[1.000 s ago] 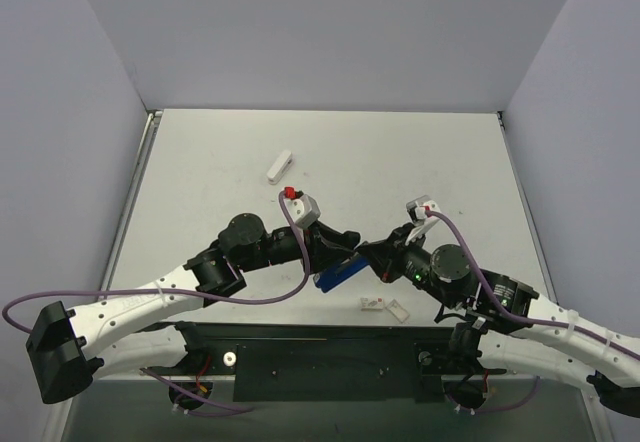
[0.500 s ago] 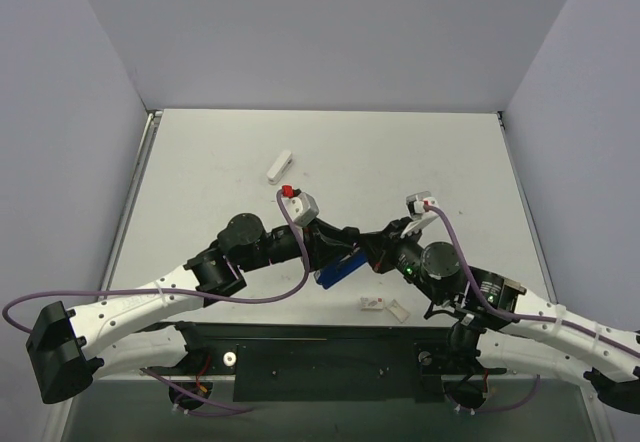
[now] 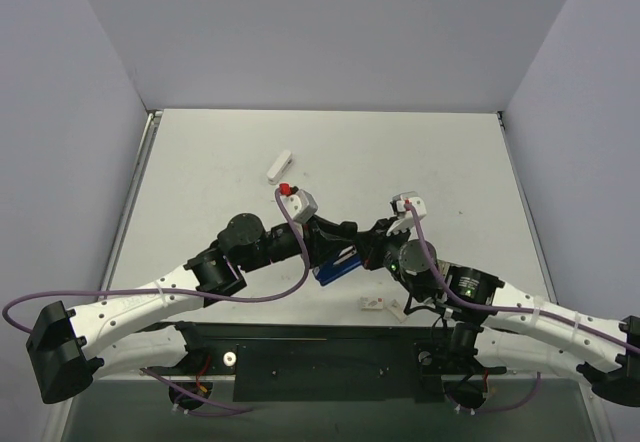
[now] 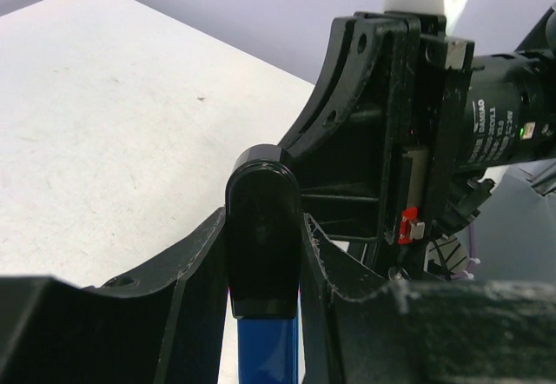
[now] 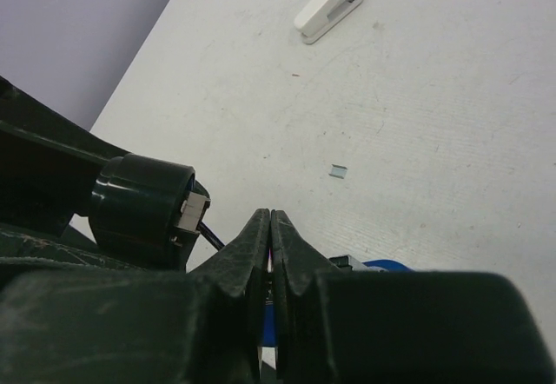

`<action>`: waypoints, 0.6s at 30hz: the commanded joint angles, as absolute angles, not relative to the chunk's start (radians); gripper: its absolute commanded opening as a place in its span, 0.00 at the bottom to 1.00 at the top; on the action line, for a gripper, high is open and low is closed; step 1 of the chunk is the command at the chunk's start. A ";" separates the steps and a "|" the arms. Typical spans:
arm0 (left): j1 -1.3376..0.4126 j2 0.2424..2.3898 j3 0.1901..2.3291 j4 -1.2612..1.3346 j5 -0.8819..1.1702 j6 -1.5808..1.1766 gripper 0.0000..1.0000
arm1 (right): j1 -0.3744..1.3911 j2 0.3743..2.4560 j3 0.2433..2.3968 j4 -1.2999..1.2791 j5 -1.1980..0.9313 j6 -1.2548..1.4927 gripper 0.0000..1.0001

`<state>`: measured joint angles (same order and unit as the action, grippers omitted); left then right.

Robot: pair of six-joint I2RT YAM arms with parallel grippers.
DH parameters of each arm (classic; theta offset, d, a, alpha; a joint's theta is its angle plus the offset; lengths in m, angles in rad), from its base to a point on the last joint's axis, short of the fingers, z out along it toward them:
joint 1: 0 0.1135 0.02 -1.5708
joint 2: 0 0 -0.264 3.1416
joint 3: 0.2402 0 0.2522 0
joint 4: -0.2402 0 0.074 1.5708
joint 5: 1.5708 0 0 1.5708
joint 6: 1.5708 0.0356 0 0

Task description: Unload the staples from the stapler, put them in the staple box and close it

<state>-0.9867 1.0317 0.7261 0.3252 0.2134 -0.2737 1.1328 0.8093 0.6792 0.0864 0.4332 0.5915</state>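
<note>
**Blue stapler clamped in left tool, right tool clenched beside it**

The left tool (image 4: 265, 224) grasps the blue stapler (image 3: 338, 267) across its body. The stapler's black end (image 4: 262, 219) pokes up between the two fingers, above the near middle of the bench (image 3: 420, 152). The right tool (image 5: 270, 226) is clenched, tips pressed flat together with nothing visible between them. It sits just beside the stapler, facing the left tool. A short strip of staples lies on the bench beyond it. A small white stapler rests farther back, well apart. Two small white bits (image 3: 385, 305) lie near the front edge.
</note>
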 commanded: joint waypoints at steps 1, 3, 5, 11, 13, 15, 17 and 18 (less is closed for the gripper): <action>-0.989 0.994 0.767 0.534 0.143 -0.270 0.00 | 1.117 0.854 0.646 0.132 0.459 0.584 0.00; -0.989 0.999 0.765 0.560 0.123 -0.273 0.00 | 1.101 0.874 0.631 0.161 0.434 0.587 0.00; -0.989 1.000 0.762 0.583 0.106 -0.278 0.00 | 1.089 0.885 0.621 0.186 0.425 0.592 0.00; -0.989 1.002 0.752 0.653 0.048 -0.279 0.00 | 1.049 0.905 0.586 0.250 0.385 0.600 0.00; -0.989 1.008 0.749 0.676 0.034 -0.278 0.00 | 1.032 0.917 0.575 0.278 0.364 0.609 0.00; -0.989 1.017 0.744 0.706 0.017 -0.276 0.00 | 1.023 0.936 0.568 0.304 0.354 0.615 0.00; -0.991 1.029 0.744 0.724 0.008 -0.273 0.00 | 1.017 0.953 0.566 0.324 0.344 0.617 0.00; -0.989 1.034 0.742 0.738 0.009 -0.270 0.00 | 1.016 0.959 0.565 0.336 0.342 0.618 0.00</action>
<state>-0.9867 1.0367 0.7109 0.4561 0.0525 -0.2672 1.0267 0.9245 0.5865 0.2764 0.3798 0.6029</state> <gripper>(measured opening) 0.411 0.001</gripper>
